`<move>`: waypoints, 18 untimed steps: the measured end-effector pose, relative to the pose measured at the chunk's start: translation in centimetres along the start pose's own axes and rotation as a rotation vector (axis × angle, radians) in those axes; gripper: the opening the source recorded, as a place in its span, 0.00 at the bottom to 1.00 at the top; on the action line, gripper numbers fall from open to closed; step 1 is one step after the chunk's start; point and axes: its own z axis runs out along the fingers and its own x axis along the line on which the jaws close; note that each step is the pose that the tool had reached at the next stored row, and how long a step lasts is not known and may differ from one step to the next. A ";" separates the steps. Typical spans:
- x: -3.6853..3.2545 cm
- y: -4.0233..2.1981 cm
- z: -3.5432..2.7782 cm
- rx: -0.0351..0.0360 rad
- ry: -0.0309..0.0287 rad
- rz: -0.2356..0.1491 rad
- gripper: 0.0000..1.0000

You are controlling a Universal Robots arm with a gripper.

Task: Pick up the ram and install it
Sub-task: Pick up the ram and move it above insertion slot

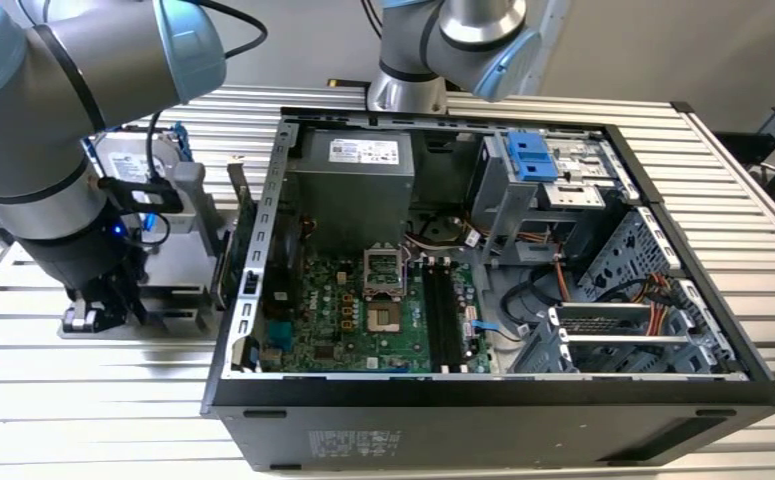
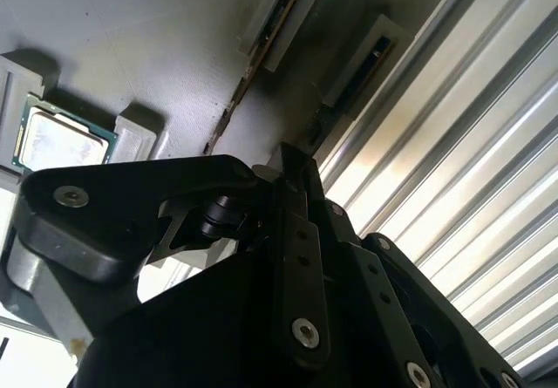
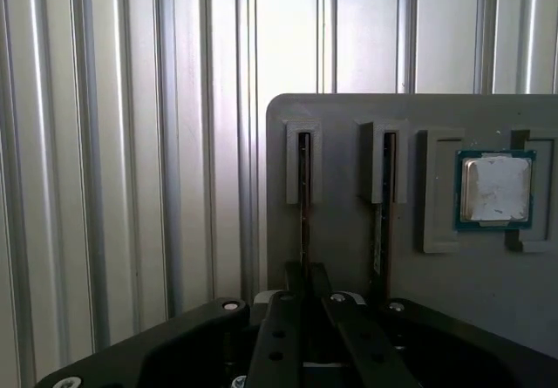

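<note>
One thin dark-green ram stick (image 3: 304, 218), edge-up in grey plastic tray (image 3: 349, 248) slot, pinched btwn fingers of black gripper (image 3: 307, 270).

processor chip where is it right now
In both wrist views the processor chip lies flat in a recess of the grey tray, beside the two narrow slots.

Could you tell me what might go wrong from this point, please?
The gripper is right at the ram, which stands on edge in a narrow slot of the gray holder; an off-line pull could bind it.
A second stick stands in the neighbouring slot, near enough to be knocked.
The processor lies in an open pocket nearby; jolting the holder might shift it.
</note>
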 end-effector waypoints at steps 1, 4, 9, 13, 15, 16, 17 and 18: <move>0.00 0.00 0.00 0.0000 0.0000 0.000 0.00; 0.01 0.00 0.01 0.0000 0.0000 0.000 0.00; -0.01 0.01 -1.29 -0.0001 -0.0001 0.000 0.00; -0.04 0.04 -3.10 -0.0003 0.0000 0.000 0.00; -0.05 0.05 -4.01 -0.0002 -0.0001 0.000 0.00; -0.05 0.06 -4.47 -0.0003 0.0001 0.000 0.00; -0.06 0.06 -4.90 -0.0002 -0.0001 0.000 0.00; -0.07 0.07 -5.26 -0.0002 0.0000 0.000 0.00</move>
